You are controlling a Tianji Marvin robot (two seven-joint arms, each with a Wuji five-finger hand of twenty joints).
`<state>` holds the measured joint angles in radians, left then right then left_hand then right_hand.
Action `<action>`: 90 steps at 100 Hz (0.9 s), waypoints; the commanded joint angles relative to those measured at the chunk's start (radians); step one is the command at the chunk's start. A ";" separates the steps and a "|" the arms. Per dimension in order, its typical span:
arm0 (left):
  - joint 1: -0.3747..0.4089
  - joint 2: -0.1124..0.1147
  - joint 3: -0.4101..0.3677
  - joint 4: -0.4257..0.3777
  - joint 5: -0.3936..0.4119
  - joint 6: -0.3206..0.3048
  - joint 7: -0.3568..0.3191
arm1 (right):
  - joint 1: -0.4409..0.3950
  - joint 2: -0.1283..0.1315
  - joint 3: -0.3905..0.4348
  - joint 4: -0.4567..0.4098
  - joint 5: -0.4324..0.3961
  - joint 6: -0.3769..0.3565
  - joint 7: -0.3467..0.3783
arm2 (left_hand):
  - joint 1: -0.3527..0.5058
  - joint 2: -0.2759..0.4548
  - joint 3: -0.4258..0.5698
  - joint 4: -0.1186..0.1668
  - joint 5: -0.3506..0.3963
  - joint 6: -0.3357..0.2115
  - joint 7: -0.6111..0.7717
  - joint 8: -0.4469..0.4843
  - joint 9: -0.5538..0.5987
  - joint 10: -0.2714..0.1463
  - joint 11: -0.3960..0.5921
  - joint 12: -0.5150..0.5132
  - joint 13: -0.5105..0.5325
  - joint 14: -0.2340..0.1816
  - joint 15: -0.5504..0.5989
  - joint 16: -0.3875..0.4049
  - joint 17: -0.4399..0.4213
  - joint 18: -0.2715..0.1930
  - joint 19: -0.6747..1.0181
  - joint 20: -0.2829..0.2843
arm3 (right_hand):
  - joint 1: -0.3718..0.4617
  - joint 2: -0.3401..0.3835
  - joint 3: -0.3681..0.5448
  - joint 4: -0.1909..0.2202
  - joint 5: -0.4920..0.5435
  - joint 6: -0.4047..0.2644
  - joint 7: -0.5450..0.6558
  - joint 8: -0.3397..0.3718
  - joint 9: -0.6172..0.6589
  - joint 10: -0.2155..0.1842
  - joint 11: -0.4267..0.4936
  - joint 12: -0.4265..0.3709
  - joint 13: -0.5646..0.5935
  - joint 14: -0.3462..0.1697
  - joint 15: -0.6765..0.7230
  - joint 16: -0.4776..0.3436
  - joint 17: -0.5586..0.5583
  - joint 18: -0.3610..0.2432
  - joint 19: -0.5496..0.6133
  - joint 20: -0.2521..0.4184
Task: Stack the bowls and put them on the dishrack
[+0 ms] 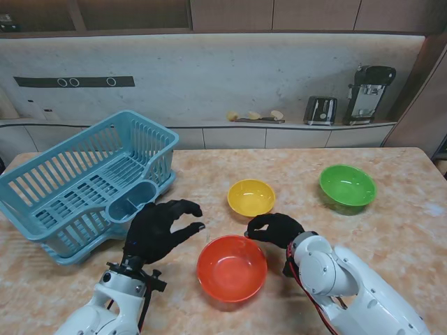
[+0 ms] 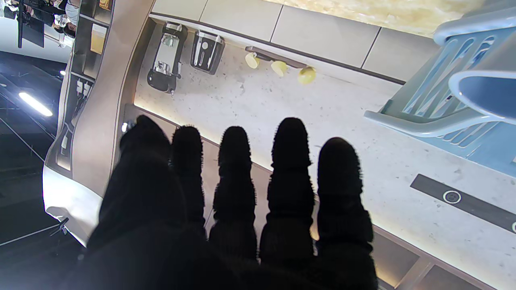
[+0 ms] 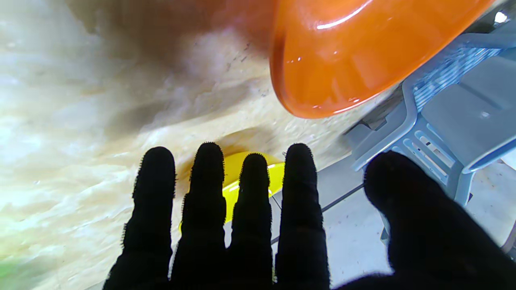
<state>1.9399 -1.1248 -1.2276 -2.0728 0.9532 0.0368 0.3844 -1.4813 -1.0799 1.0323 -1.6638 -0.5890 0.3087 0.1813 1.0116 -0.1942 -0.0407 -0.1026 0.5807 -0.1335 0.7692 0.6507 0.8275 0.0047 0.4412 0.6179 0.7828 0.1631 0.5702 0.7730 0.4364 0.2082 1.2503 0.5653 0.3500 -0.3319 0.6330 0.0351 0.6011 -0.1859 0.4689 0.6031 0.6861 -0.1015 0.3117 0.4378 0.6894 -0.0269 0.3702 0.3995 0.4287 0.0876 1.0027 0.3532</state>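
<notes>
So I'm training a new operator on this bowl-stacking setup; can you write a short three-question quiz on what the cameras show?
1. True or false: the orange bowl is already stacked inside the yellow bowl.
2. Which bowl lies farthest to the robot's right? A) orange bowl B) yellow bowl C) green bowl
3. Fill in: the blue dishrack holds ____ bowls.

Key
1. False: each bowl sits apart on the table.
2. C.
3. No. The left robot hand and right robot hand both hold nothing, fingers apart.
</notes>
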 commanded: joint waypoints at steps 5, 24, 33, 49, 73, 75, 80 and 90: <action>0.008 -0.003 0.001 -0.009 0.003 0.002 -0.010 | -0.037 -0.002 0.015 -0.034 -0.035 -0.004 -0.010 | 0.002 0.034 -0.017 -0.004 0.032 -0.016 -0.006 0.017 0.011 0.002 -0.015 0.008 0.008 0.007 -0.004 -0.005 -0.010 0.017 -0.005 0.004 | -0.011 0.024 -0.005 0.011 0.000 -0.022 -0.007 0.014 -0.003 -0.016 0.000 -0.008 0.017 -0.011 0.008 -0.005 0.015 -0.007 0.036 0.018; 0.009 -0.003 0.001 -0.010 0.002 0.003 -0.010 | -0.082 -0.001 0.055 -0.077 -0.118 -0.004 -0.041 | 0.002 0.034 -0.016 -0.003 0.033 -0.016 -0.005 0.017 0.012 0.003 -0.015 0.008 0.007 0.007 -0.004 -0.005 -0.011 0.017 -0.006 0.004 | 0.030 0.014 -0.009 0.012 0.022 -0.038 0.007 0.020 0.025 -0.037 0.009 0.000 0.029 -0.023 0.019 0.002 0.031 -0.016 0.044 0.019; 0.009 -0.003 0.001 -0.011 0.001 0.005 -0.012 | -0.101 -0.002 0.079 -0.093 -0.153 0.007 -0.059 | 0.002 0.035 -0.017 -0.003 0.033 -0.017 -0.005 0.017 0.011 0.003 -0.015 0.008 0.007 0.007 -0.004 -0.005 -0.010 0.016 -0.006 0.004 | 0.049 -0.003 -0.009 0.008 0.026 -0.046 0.012 0.017 0.033 -0.041 0.007 0.000 0.034 -0.032 0.018 0.002 0.037 -0.024 0.043 0.017; 0.009 -0.003 0.002 -0.011 0.000 0.007 -0.013 | -0.127 -0.003 0.125 -0.111 -0.221 0.034 -0.081 | 0.003 0.033 -0.016 -0.003 0.034 -0.015 -0.005 0.017 0.011 0.004 -0.015 0.008 0.007 0.007 -0.004 -0.005 -0.011 0.017 -0.006 0.004 | 0.073 -0.030 0.002 -0.013 0.027 -0.052 0.036 -0.006 0.046 -0.049 -0.001 0.000 0.044 -0.047 0.002 -0.010 0.051 -0.042 0.031 0.006; 0.006 -0.003 0.005 -0.012 -0.003 0.006 -0.018 | -0.140 0.001 0.193 -0.118 -0.319 0.072 -0.079 | 0.002 0.035 -0.016 -0.003 0.033 -0.016 -0.005 0.016 0.011 0.003 -0.015 0.008 0.008 0.007 -0.004 -0.005 -0.010 0.017 -0.006 0.004 | 0.120 -0.062 0.010 -0.031 0.024 -0.044 0.062 -0.039 0.051 -0.044 -0.019 -0.017 0.041 -0.066 -0.048 -0.051 0.057 -0.072 -0.021 -0.036; 0.006 -0.003 0.005 -0.012 -0.003 0.006 -0.018 | -0.141 0.001 0.198 -0.118 -0.325 0.075 -0.079 | 0.002 0.034 -0.016 -0.003 0.033 -0.016 -0.005 0.016 0.011 0.003 -0.015 0.008 0.007 0.007 -0.004 -0.005 -0.011 0.017 -0.006 0.004 | 0.121 -0.061 0.009 -0.031 0.023 -0.041 0.062 -0.042 0.050 -0.044 -0.022 -0.020 0.040 -0.067 -0.053 -0.056 0.057 -0.074 -0.026 -0.041; 0.006 -0.003 0.005 -0.012 -0.003 0.006 -0.018 | -0.142 0.002 0.211 -0.117 -0.344 0.079 -0.078 | 0.002 0.034 -0.016 -0.003 0.033 -0.017 -0.005 0.016 0.012 0.005 -0.015 0.008 0.008 0.007 -0.004 -0.005 -0.011 0.018 -0.006 0.004 | 0.123 -0.062 0.006 -0.030 0.023 -0.039 0.059 -0.049 0.048 -0.042 -0.030 -0.029 0.035 -0.067 -0.065 -0.067 0.057 -0.081 -0.036 -0.051; 0.006 -0.003 0.005 -0.012 -0.003 0.006 -0.018 | -0.144 0.006 0.235 -0.115 -0.389 0.081 -0.067 | 0.003 0.033 -0.016 -0.003 0.033 -0.015 -0.004 0.017 0.012 0.003 -0.015 0.008 0.008 0.008 -0.004 -0.005 -0.011 0.018 -0.006 0.004 | 0.117 -0.051 -0.006 -0.017 0.020 -0.028 0.038 -0.052 0.040 -0.039 -0.047 -0.048 0.016 -0.069 -0.096 -0.093 0.041 -0.088 -0.062 -0.072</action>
<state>1.9404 -1.1248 -1.2248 -2.0754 0.9515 0.0406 0.3802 -1.6189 -1.0806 1.2526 -1.7788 -0.9628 0.3828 0.0938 1.0116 -0.1942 -0.0407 -0.1026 0.5808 -0.1335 0.7692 0.6508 0.8276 0.0048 0.4411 0.6179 0.7829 0.1633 0.5702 0.7730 0.4363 0.2083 1.2482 0.5653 0.4560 -0.3771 0.6328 0.0330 0.6179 -0.2141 0.5210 0.5596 0.7171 -0.1231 0.2859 0.4120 0.7221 -0.0729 0.2982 0.3374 0.4807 0.0258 0.9598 0.3041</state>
